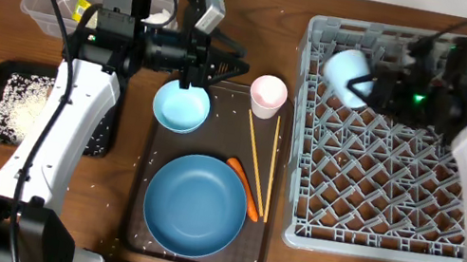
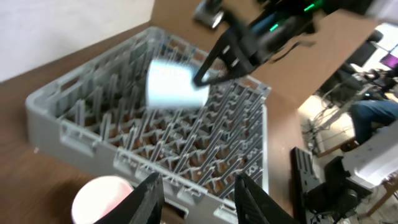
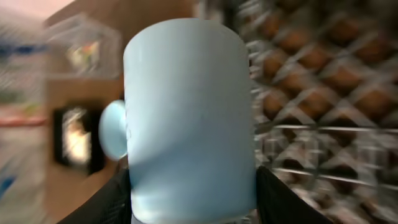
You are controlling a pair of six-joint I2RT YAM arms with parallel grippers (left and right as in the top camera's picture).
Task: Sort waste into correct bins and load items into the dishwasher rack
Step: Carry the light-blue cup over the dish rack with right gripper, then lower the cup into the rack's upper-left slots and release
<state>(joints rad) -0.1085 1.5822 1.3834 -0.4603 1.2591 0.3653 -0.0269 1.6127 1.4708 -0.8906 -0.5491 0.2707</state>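
My right tool [image 1: 369,85] has hold of the light-blue cup [image 3: 189,112]; its two fingers are partly closed and press on the cup's sides near one end. The cup is on its side in the air, over the pegs at a back corner of the dishwasher rack [image 1: 296,161] (the corner nearest the pink cup); I cannot tell if it touches a peg yet.

I think this cup is light but hard and smooth, so it could slip or crack if it drops. I see no handle sticking out on its sides. The plain round sides are the best place to squeeze, and not too hard. It should go mouth down between the pegs so it does not roll.

My left tool [image 2: 200,199] is partly open and holds nothing; it hangs over the brown tray [image 1: 135,229] on the tabletop, near the pink cup [image 1: 268,94] and the small blue bowl [image 1: 181,105].

The big blue plate [image 1: 196,203], the chopsticks [image 1: 258,164] and the carrot [image 1: 244,189] wait on that tray. The thin chopsticks will be the hardest to pinch.
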